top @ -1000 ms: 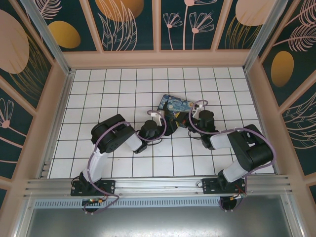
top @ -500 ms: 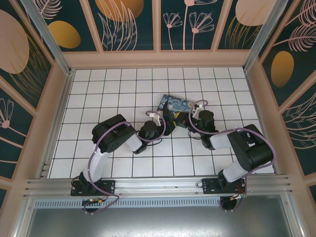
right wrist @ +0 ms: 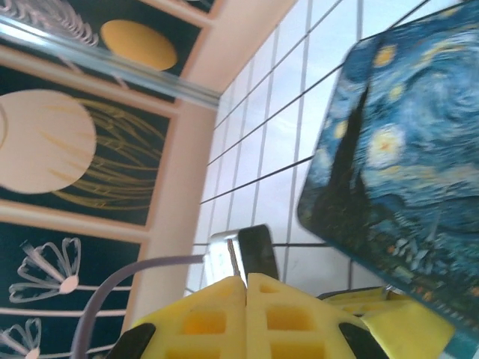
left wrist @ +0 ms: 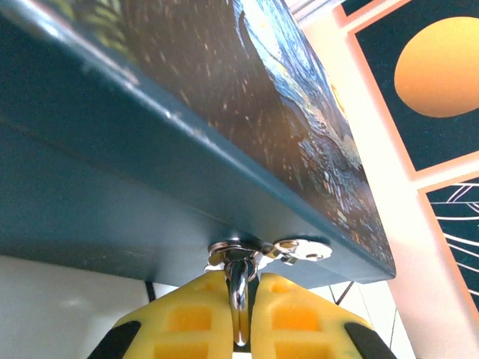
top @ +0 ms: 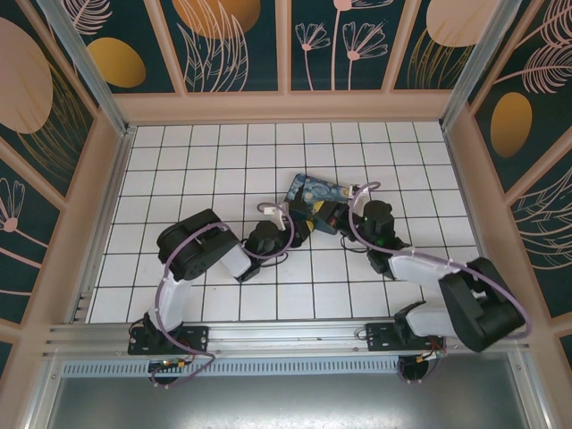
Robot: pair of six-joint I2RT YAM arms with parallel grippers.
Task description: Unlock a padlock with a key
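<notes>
We are pinching the tiny silvery padlock (left wrist: 239, 308) in our all-but-shut left gripper (left wrist: 241, 288), its long axis running from the hasp (left wrist: 299, 248) on the near edge of the painted box (left wrist: 150, 149) toward us, while our right gripper (right wrist: 245, 288), fully closed, perhaps on a thin key, is hovering just to its right.

Here I am in a robot test cell, a lab rig rather than any home. My left arm (top: 192, 250) and right arm (top: 474, 308) are bolted to an aluminium rail (top: 286, 332) along the bottom of the frame. Ahead lies a white grid-tiled desk (top: 179, 170), boxed in by framed panels (top: 232, 45) printed teal with gold discs and pale flowers. There's a bare metal post (top: 85, 67) at upper left.
</notes>
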